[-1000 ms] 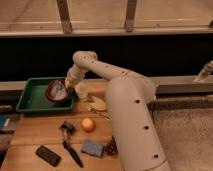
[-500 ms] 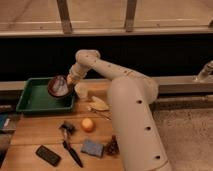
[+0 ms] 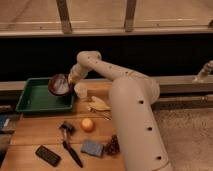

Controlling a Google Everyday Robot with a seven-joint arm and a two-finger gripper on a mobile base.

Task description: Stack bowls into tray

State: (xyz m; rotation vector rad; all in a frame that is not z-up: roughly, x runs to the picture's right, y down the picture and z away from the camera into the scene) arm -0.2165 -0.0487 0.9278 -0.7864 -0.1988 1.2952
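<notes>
Green plastic, the tray sits at the left end of the wooden table. Over its right edge the red-brown bowl hangs tilted, pale inside showing, clear of the tray's floor. The gripper has its fingers clamped on the bowl's right rim. Just to the right stands a white cup.

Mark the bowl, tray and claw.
bowl (image 3: 58,85), camera view, its pale inside.
tray (image 3: 34,98), camera view, bare floor left of the bowl.
claw (image 3: 69,82), camera view, its tip at the bowl's right rim, over the tray.
</notes>
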